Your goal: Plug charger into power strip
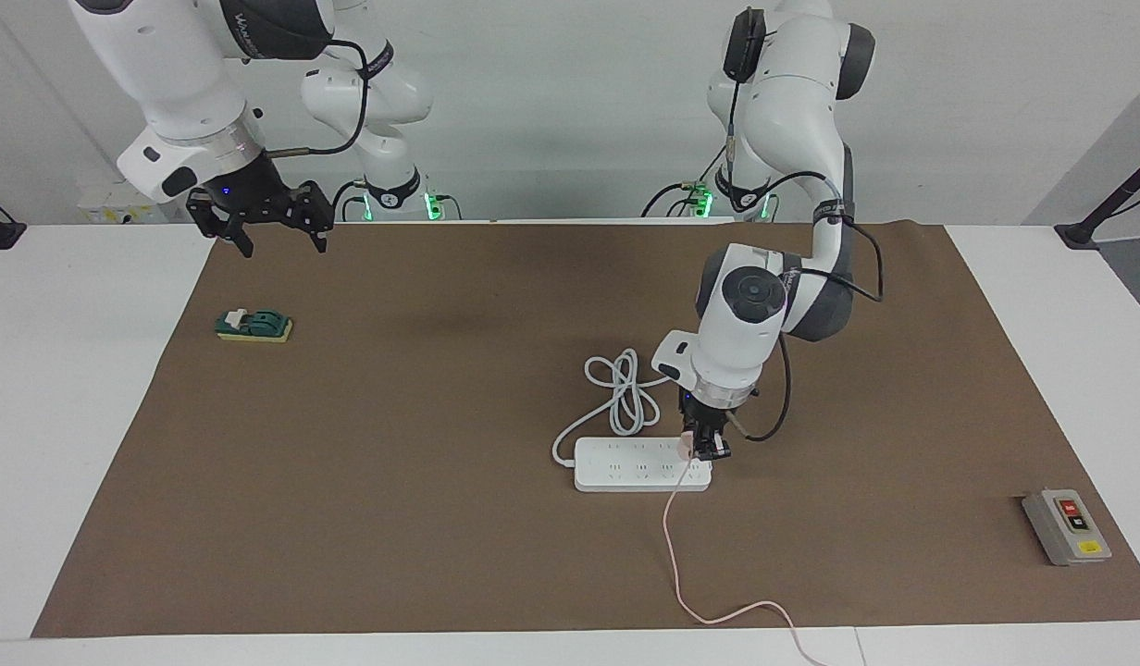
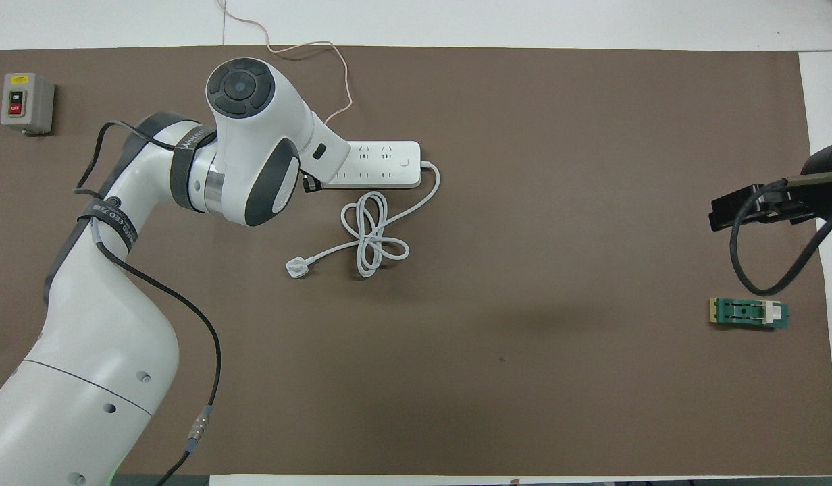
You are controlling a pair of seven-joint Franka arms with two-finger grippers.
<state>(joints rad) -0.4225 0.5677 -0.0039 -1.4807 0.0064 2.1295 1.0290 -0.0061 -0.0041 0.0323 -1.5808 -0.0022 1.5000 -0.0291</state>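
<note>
The white power strip [image 1: 639, 464] lies flat on the brown mat, and it also shows in the overhead view [image 2: 382, 164]. My left gripper [image 1: 705, 448] points straight down at the strip's end toward the left arm's end of the table. It is shut on the pale-pink charger [image 1: 686, 450], which sits against the strip's top face. I cannot tell how deep the prongs are. The thin pink cable [image 1: 674, 555] trails away from the robots and off the table edge [image 2: 349, 94]. In the overhead view the left wrist hides the gripper and the charger. My right gripper [image 1: 283, 242] is open and waits in the air.
The strip's thick white cord [image 2: 372, 233] lies coiled nearer to the robots, ending in a white three-pin plug [image 2: 296, 268]. A grey button box [image 1: 1067, 525] sits toward the left arm's end. A small green and yellow block [image 1: 254, 326] lies under the right gripper.
</note>
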